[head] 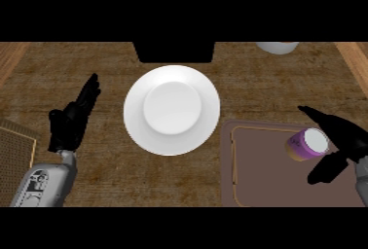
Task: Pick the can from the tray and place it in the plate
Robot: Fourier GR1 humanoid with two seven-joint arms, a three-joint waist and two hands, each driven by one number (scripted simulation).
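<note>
A purple can with a white top stands at the right side of the brown tray. My right hand is right beside it, fingers and thumb spread on either side of the can without closing on it. The white plate lies at the counter's middle, left of the tray, with nothing on it. My left hand rests open at the left, fingers straight and pointing up.
A black block sits at the far edge behind the plate. A white round object shows at the top right. A tan woven mat lies at the left edge. Wooden strips border both sides.
</note>
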